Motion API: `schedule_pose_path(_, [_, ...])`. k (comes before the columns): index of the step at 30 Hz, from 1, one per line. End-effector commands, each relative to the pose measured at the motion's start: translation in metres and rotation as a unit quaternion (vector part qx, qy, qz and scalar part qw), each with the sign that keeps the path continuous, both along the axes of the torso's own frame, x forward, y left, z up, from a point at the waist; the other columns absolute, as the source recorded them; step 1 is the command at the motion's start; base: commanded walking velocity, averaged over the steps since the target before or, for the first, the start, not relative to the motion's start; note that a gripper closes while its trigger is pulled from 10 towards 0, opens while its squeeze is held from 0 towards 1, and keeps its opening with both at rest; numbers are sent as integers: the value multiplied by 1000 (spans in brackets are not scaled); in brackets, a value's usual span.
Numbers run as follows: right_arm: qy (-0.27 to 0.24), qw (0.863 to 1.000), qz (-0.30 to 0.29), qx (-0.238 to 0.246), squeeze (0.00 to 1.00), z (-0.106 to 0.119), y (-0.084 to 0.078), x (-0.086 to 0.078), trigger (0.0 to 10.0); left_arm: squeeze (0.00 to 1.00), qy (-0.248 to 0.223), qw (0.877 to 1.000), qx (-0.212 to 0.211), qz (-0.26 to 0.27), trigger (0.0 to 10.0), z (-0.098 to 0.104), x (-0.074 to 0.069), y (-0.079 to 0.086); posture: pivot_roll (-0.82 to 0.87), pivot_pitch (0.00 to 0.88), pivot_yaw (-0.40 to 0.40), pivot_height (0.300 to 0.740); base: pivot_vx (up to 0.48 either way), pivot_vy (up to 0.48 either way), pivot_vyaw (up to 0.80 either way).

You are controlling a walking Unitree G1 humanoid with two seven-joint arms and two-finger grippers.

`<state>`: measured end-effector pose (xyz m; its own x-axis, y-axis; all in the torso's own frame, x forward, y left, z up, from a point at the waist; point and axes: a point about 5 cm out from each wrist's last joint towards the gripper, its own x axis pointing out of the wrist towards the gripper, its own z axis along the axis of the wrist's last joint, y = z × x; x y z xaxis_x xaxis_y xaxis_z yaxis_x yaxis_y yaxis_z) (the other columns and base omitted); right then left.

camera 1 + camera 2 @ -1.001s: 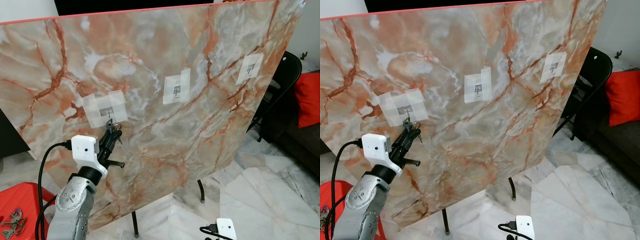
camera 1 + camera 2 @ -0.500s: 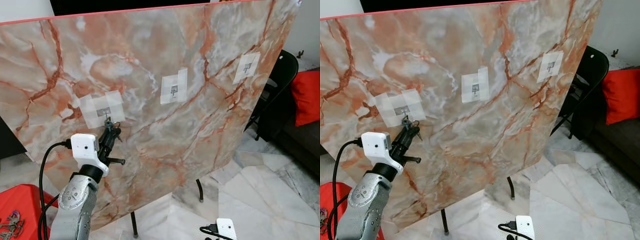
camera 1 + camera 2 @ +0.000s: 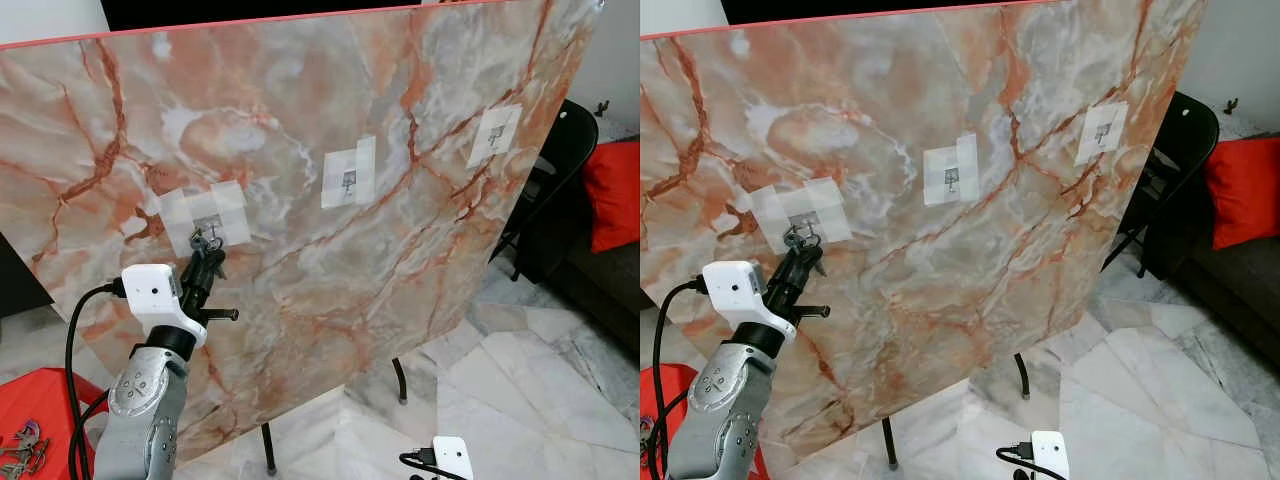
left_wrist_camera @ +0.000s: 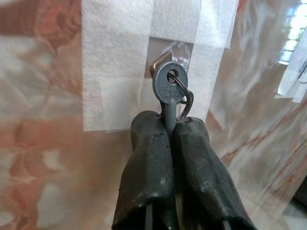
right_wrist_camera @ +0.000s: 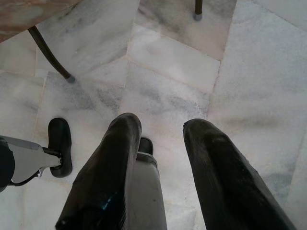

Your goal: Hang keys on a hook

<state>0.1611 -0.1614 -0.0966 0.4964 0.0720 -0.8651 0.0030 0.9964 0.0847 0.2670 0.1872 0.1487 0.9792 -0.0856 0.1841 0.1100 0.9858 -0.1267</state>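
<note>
A large marble-patterned board (image 3: pixel 330 200) stands tilted across most of the head views, with three small hooks taped to it under squares of white tape. The left end effector (image 3: pixel 203 258) is raised at the lower left of the frame, its two black fingers (image 4: pixel 148 158) pressed together and clamped on the keys (image 4: pixel 169 88), right at the leftmost hook (image 3: pixel 208 222). In the left wrist view the head of a grey key (stamped with what reads like "A12") stands upright above the fingertips, its hole and a thin ring lying against a copper-coloured key and the tape; whether the ring is actually over the hook I cannot tell. The middle hook (image 3: pixel 349 180) sits near the centre of the frame and the third hook (image 3: pixel 497 133) at the upper right. The right end effector (image 5: pixel 160 132) hangs low over the pale marble floor (image 5: pixel 249 62), its fingers apart and holding nothing. A black chair (image 3: pixel 560 170) and a red cushion (image 3: pixel 612 190) sit at the right edge, and another bunch of keys (image 3: pixel 22 450) lies on a red surface at the lower left corner.
</note>
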Motion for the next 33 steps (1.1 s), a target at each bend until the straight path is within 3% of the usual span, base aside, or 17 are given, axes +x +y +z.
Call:
schedule_pose_path(1, [-3,1000,-5,0,0,1,-1,2,10000,0,5,1000,-4,-7,10000,1,4,-3,88,9,-62,740,0,0,0])
schedule_pose_path(17, [-4,1000,-5,0,0,1,-1,2,10000,0,4,1000,-27,9,10000,3,9,-2,86,8,-60,740,0,0,0])
schedule_pose_path(33, [-4,1000,-5,-1,0,1,-1,2,10000,0,1,1000,-15,-20,10000,1,-5,-4,87,10,-63,740,0,0,0])
